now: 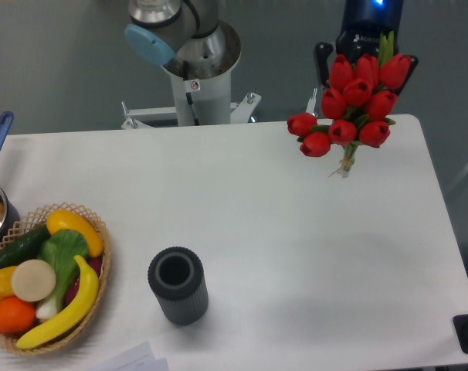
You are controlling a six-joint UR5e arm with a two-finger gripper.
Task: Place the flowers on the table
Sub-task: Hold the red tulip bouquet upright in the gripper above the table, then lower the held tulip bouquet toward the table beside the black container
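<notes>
One gripper (363, 48) is hanging over the surface's (296, 255) far right corner, jaws hidden behind the flowers (351, 104) so grip state is unclear, bouquet looking airborne; best lowering slowly until stems are lying flat, well inside the edge, before releasing.

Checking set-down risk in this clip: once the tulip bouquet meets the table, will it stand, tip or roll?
The flowers look top-heavy, many blooms over a thin tied stem bundle, so they would likely tip onto their side. The spread heads probably stop rolling. Thin stems may flex against the table.
</notes>
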